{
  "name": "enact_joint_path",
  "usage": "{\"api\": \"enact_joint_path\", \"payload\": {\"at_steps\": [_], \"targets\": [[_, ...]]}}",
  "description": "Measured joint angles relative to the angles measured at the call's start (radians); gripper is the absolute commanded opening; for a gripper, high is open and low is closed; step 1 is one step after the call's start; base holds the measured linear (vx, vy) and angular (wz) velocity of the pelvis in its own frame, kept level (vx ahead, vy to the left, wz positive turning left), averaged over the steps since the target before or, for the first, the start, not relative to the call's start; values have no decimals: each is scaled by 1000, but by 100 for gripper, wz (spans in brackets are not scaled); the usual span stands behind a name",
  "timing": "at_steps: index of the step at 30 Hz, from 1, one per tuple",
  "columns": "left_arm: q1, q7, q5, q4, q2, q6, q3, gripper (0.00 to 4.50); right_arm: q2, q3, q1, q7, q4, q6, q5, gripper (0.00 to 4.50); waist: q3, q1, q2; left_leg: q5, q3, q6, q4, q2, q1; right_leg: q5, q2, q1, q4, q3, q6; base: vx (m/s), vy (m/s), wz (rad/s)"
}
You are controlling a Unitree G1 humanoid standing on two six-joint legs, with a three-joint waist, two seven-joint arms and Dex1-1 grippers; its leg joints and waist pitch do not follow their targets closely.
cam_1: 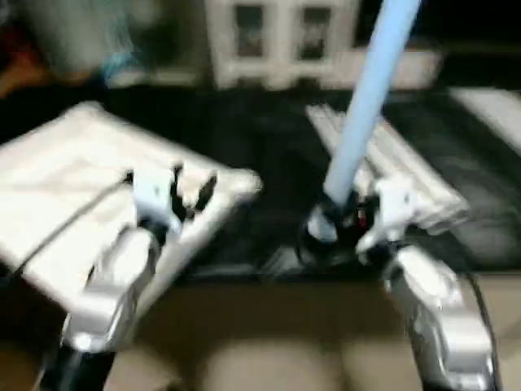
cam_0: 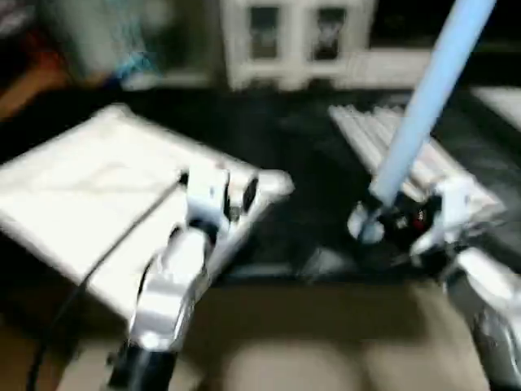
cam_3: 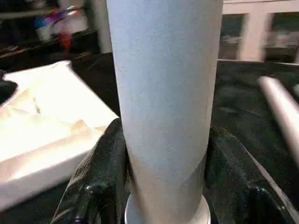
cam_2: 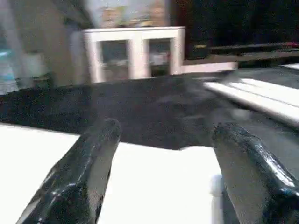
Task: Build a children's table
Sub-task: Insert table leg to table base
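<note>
You have no leg fitted yet: your right gripper (cam_1: 346, 224) clamps its jaws on one long white tubular leg (cam_0: 427, 102) at 2 o'clock, your left gripper (cam_2: 163, 177), jaws apart, hovers over the white square plastic top (cam_0: 89, 195) at 10 o'clock, spare legs (cam_0: 411, 159) waiting on the dark surface (cam_0: 301, 155).

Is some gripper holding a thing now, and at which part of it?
Yes. The right gripper holds a leg near its lower end, jaws shut on the tube. The left gripper is open, over the top.

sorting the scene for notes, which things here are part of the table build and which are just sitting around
Part of the job:
- table top
- leg held in the right gripper
- spare legs lying on the black surface

Just lying about:
- white cabinet
- cable
</note>
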Motion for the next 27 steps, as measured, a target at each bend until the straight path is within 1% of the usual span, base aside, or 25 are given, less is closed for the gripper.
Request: {"api": "enact_joint_path", "payload": {"at_steps": [1,2,3,4,5,6,7,8,9,10,11,12,13,14,15,16,17,18,19,20,21,22,25,26,27], "targets": [[8,3,1,9,16,1,28,354,4,17,-25,7,1,-3,1,191,0,-10,-5,-12,-42,-13,7,-34,3,-9,0,-58,131,45,17,435,37,112],[13,4,1,18,19,2,37,354,4,19,-24,11,0,-6,1,191,0,-18,-6,-19,-76,-7,4,-56,13,-11,8,-111,197,73,26,293,18,57],[14,4,1,21,19,2,38,354,-1,17,-21,11,2,-7,0,191,0,-26,-9,-23,-110,0,-8,-78,28,-8,14,-171,217,93,43,84,1,35],[13,3,1,21,13,2,35,354,-8,15,-20,11,4,-7,0,191,0,-50,-20,-25,-133,-5,-29,-107,52,8,13,-244,203,123,64,-170,3,42],[8,2,1,21,6,2,30,354,-14,6,-17,11,4,-8,-1,191,1,-67,-35,-28,-140,-24,-42,-129,71,34,8,-283,165,152,60,-170,3,42],[0,1,1,20,0,1,23,354,-21,-6,-14,12,4,-12,-2,191,3,-80,-58,-35,-138,-46,-42,-155,88,76,-6,-300,97,183,43,-156,12,64],[-5,1,1,20,-12,2,7,354,-33,-28,-6,11,7,-18,-2,191,10,-96,-87,-68,-100,-24,-10,-172,109,232,-26,-278,60,221,4,37,7,81],[6,1,1,22,-34,5,-10,354,-39,-45,-7,11,23,-21,-2,191,15,-92,-77,-95,-53,5,35,-143,120,202,-9,-249,63,231,3,37,7,81],[8,1,1,22,-36,8,-19,354,-34,-54,-9,8,28,-21,-1,191,20,-83,-68,-100,-29,14,77,-124,119,196,-1,-225,52,238,-2,182,29,49],[8,6,0,21,-33,15,-11,354,-29,-54,-9,9,28,-21,1,191,21,-77,-65,-101,-22,7,112,-119,101,189,1,-195,34,244,-3,218,58,19],[4,10,-2,20,-32,19,-2,354,-29,-55,-9,10,28,-22,2,191,20,-69,-63,-88,-22,-15,114,-109,81,187,2,-178,20,249,-5,218,58,19],[1,13,-3,19,-30,22,4,354,-30,-58,-10,10,28,-22,2,191,18,-57,-60,-72,-25,-37,109,-90,54,184,7,-168,10,253,-5,178,66,26],[0,8,-11,15,-23,27,16,354,-32,-58,-17,11,27,-23,2,191,11,-42,-41,-24,-33,-56,55,-48,17,180,23,-162,5,248,-8,29,50,17],[-2,-9,-30,3,-7,36,27,354,-32,-57,-22,16,28,-26,2,191,10,-31,-19,40,-33,-86,-3,-6,7,176,41,-166,19,229,-4,29,50,17],[1,-30,-53,-3,17,51,47,354,-28,-48,-23,20,27,-26,2,191,10,-23,-24,33,-28,-75,15,1,-7,170,34,-183,47,208,-8,-21,51,4],[3,-84,-110,-5,54,101,82,354,-28,-31,-24,35,27,-26,4,191,9,-20,-26,27,-29,-67,21,-3,-11,173,22,-196,61,204,-17,66,98,2],[4,-114,-138,-7,84,132,105,354,-30,-26,-24,42,27,-26,4,191,8,-13,-27,28,-28,-67,16,-9,-11,178,14,-199,51,201,-16,66,98,2],[4,-148,-165,-22,117,169,124,354,-34,-26,-24,43,27,-27,4,191,8,-7,-31,29,-25,-65,9,-18,-11,181,-1,-200,34,193,-9,56,109,3],[8,-225,-201,-61,202,248,131,354,-39,-26,-24,52,28,-26,4,191,7,-3,-39,33,-18,-61,0,-28,-11,180,-14,-201,18,187,16,13,68,-3],[9,-277,-218,-89,261,304,130,354,-44,-26,-24,61,28,-26,4,191,7,-3,-43,38,-13,-59,-5,-32,-11,183,-24,-202,14,185,37,13,68,-3],[10,-310,-226,-111,306,357,136,354,-51,-26,-24,69,31,-26,4,191,8,-3,-46,41,-5,-59,-10,-33,-13,186,-26,-202,14,185,42,0,0,0],[11,-331,-229,-131,347,422,143,354,-59,-28,-24,80,37,-27,4,191,8,-4,-48,45,-1,-61,-15,-32,-16,187,-28,-207,14,186,40,-61,-4,-7],[12,-324,-229,-135,377,535,172,354,-60,-27,-22,92,55,-26,3,191,10,-9,-48,47,9,-60,-18,-23,-15,194,-32,-208,15,180,29,-72,-14,-3],[13,-308,-234,-134,390,581,184,354,-61,-26,-22,101,57,-27,3,191,10,-12,-48,47,19,-63,-18,-13,-14,198,-32,-208,15,176,23,-80,-23,0],[12,-294,-237,-132,392,605,196,354,-62,-25,-22,106,58,-27,1,191,10,-15,-47,48,26,-64,-18,-9,-13,200,-32,-207,15,174,19,-76,-23,1]]}}
